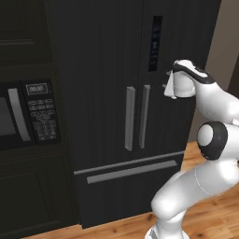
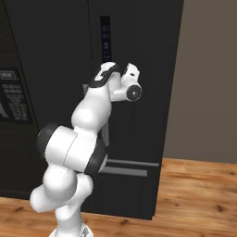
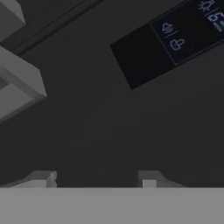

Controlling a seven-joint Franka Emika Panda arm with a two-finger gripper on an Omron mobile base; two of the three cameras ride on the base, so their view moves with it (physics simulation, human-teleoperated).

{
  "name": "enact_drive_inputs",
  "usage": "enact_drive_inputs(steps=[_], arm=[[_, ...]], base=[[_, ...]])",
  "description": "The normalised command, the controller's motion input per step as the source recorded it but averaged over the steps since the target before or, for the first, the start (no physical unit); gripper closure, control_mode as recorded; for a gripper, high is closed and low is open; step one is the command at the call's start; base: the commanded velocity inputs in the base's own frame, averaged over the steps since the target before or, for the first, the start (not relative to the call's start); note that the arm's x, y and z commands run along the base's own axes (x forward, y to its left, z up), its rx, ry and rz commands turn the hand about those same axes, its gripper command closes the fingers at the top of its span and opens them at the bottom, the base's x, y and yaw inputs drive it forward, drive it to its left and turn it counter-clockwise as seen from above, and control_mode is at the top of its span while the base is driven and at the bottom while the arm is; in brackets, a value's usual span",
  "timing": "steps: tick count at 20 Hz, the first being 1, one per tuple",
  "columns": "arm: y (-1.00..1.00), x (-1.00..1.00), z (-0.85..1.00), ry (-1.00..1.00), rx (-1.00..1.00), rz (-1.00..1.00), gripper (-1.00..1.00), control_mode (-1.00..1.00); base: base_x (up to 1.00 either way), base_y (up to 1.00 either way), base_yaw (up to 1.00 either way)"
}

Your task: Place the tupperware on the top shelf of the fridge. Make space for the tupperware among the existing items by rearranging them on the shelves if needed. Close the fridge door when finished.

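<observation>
The black fridge (image 1: 112, 56) stands with both doors shut, so the top shelf, the shelves and the existing items are hidden behind them. The tupperware is out of view. My gripper (image 1: 168, 87) hovers close to the right door, just right of the top of its silver handle (image 1: 144, 116) and below the dark display panel (image 1: 156, 43). In the hand view my gripper (image 3: 97, 179) has its fingertips (image 3: 43, 178) well apart with only the door's dark face between them. The handle ends (image 3: 22, 81) show at the upper left there, beside the display panel (image 3: 175, 39).
A black built-in microwave (image 1: 23, 114) with a keypad sits in the dark cabinet left of the fridge. The bottom drawer (image 1: 130, 172) has a long grey pull. Wooden floor (image 2: 199, 194) and a beige wall (image 2: 208, 78) lie to the right.
</observation>
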Motion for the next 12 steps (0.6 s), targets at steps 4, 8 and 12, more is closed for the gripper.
enact_drive_inputs(steps=[4, 8, 12], arm=[[0.04, 0.5, 0.03, 0.0, 0.08, -0.11, -1.0, -1.0], [0.13, 0.42, 0.0, 0.0, 0.03, -0.11, -1.0, -1.0], [0.04, 0.06, -0.16, -0.03, 0.01, -0.13, -1.0, -1.0]], base=[[0.0, 0.0, 0.0], [0.0, 0.0, 0.0], [0.0, 0.0, 0.0]])
